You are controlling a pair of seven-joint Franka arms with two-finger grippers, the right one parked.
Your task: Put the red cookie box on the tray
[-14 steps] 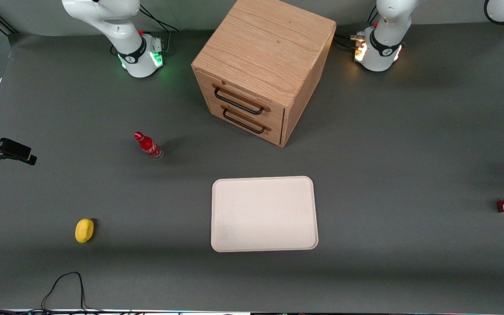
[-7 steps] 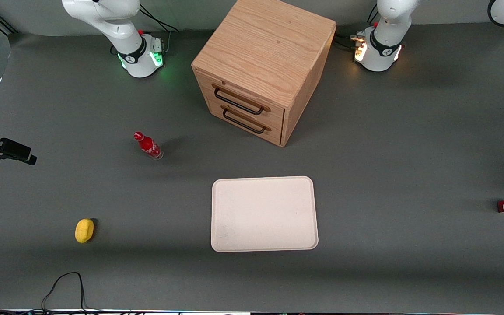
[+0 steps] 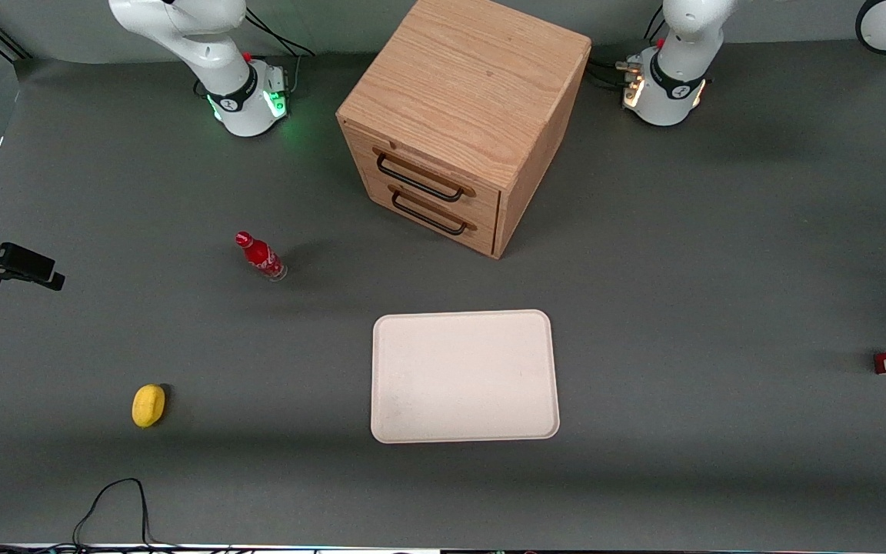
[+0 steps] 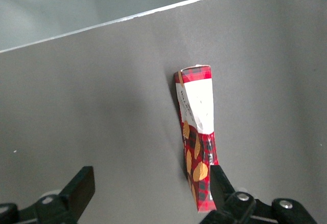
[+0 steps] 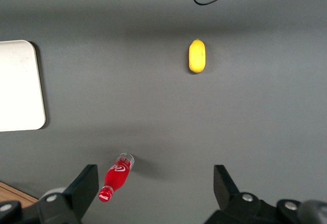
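Spread pincer (image 4: 148, 185) above red cookie box (image 4: 196, 142)

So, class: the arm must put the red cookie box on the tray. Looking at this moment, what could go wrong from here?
1. The gripper is open above the table, but the red cookie box sits well below, nearer one finger than the other; closing now would miss it.
2. The box stands on a thin edge, so a nudge could tip it.
3. It lies at the working arm's end of the table, away from the tray; a weak grip might slip during the carry.
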